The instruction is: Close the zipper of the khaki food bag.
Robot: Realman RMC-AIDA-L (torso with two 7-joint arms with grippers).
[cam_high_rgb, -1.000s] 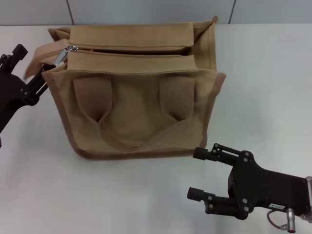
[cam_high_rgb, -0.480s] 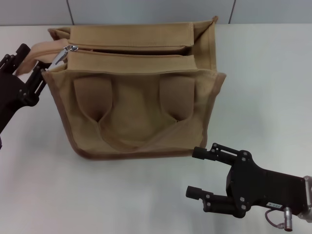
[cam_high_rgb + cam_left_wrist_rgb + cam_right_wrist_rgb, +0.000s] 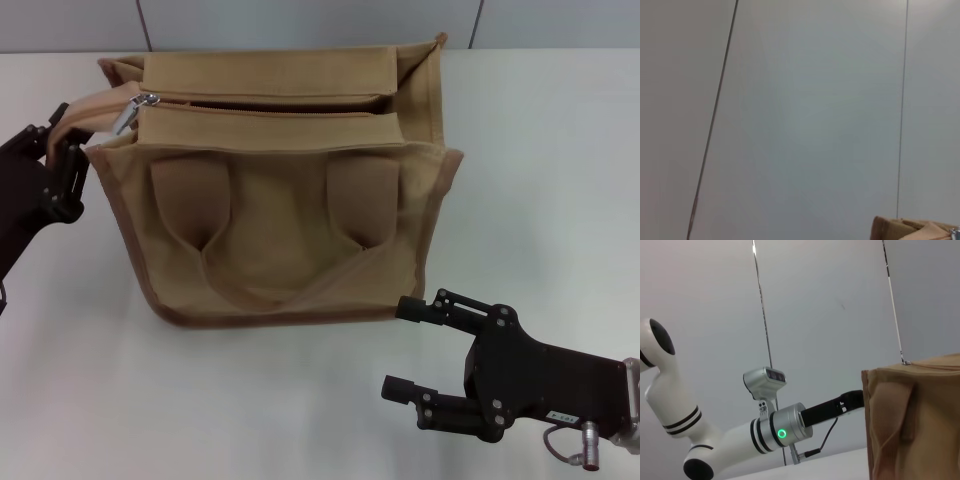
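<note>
Found the left hand [image 3: 62, 145] right at the left end of the khaki food bag [image 3: 280, 230], around the tan cloth tail [image 3: 85, 108] that stuck out there. Could tell that hand was closing on the tail. Saw the right hand [image 3: 408, 350] low on the desk [image 3: 540, 180], near the bag's front right corner, spread wide and grasping nothing.

Saw the bag standing upright in the middle of the desk, front handle [image 3: 270, 290] hanging down flat. Found the zipper [image 3: 270, 108] running along the top, with a dark gap showing between its two sides. Spotted the silver pull tab [image 3: 128, 112] at the far left end, close to the left hand. Judged the job as hardly begun: pull not yet slid across, whole length left to shut.

Noticed plenty of bare desk to the right of the bag and in front of it. Seemed tighter at the left end, near the picture's edge.
</note>
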